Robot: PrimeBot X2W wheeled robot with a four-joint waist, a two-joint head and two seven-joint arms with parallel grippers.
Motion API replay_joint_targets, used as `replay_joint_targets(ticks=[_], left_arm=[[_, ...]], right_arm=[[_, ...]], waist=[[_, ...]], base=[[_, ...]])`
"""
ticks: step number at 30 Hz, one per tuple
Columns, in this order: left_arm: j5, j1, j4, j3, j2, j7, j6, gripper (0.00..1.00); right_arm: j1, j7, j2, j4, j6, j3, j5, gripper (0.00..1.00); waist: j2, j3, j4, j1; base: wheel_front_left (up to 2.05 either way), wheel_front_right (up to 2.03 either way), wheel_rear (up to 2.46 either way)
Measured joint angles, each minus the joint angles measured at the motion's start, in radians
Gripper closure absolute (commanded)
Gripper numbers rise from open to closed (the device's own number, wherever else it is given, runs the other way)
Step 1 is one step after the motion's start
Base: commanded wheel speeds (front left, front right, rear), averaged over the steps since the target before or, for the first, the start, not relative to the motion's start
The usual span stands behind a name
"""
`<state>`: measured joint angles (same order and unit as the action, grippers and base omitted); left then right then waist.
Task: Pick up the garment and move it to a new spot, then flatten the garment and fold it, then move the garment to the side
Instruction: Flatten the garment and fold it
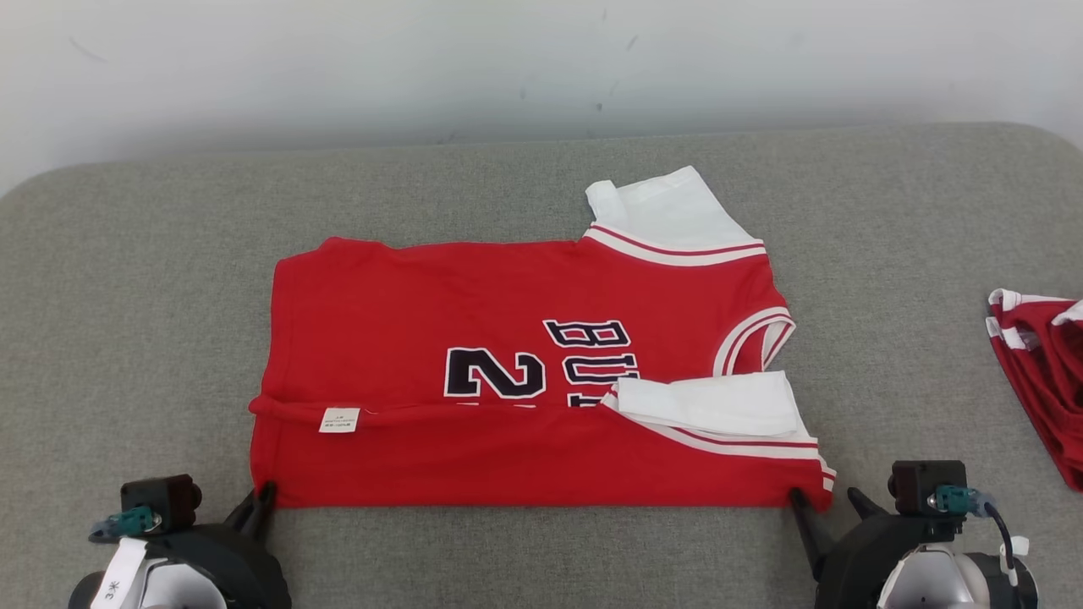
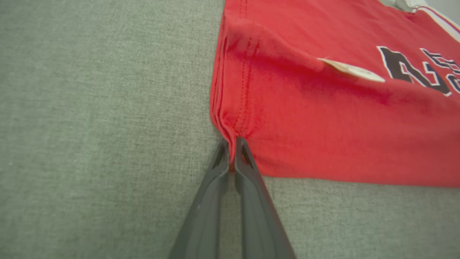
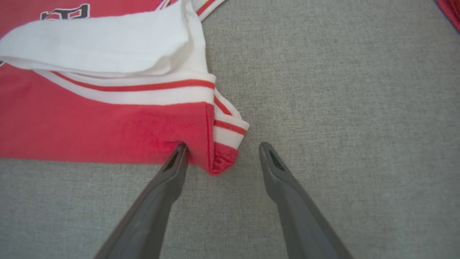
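Because the jersey point(image 1: 525, 372) is soft, light knit cloth, I expect it to sag and drag if only one corner is lifted, so I want both near corners in hand. It lies flat in the middle of the grey padded surface point(image 1: 127, 296). Its near strip is already folded over and one white sleeve point(image 1: 711, 404) rests on top. My left gripper point(image 2: 231, 148) is pressed together on the near left corner, where several hem layers are stacked; I judge this a good thick place to hold. My right gripper point(image 3: 222, 146) stands wide apart around the near right corner, one finger touching the red edge, nothing pinched. I think the striped trim there is firmer and less slippery. A second red garment point(image 1: 1041, 381) lies well apart at the right.
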<state>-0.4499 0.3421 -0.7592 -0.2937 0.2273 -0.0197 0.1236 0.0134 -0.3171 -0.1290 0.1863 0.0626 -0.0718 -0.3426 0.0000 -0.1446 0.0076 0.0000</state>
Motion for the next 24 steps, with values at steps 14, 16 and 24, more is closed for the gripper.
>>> replay_joint_targets(ticks=[14,16,24], left_arm=[[-0.001,0.022,-0.005,-0.010,-0.003,0.012,0.001,1.00],[-0.001,0.027,-0.007,-0.011,-0.003,0.012,0.001,1.00],[-0.004,0.033,-0.003,-0.015,-0.007,0.032,0.002,1.00]], right_arm=[[0.045,-0.024,0.014,0.044,0.014,0.007,-0.008,1.00],[0.047,-0.025,0.014,0.044,0.014,0.004,-0.008,1.00],[0.044,-0.025,0.008,0.031,0.006,0.007,-0.020,1.00]], waist=[[0.0000,-0.021,0.016,0.0000],[0.0000,-0.023,0.018,0.0000],[0.0000,-0.021,0.031,0.0000]], base=[[0.00,0.00,0.00],[0.00,0.00,0.00],[0.00,0.00,0.00]])
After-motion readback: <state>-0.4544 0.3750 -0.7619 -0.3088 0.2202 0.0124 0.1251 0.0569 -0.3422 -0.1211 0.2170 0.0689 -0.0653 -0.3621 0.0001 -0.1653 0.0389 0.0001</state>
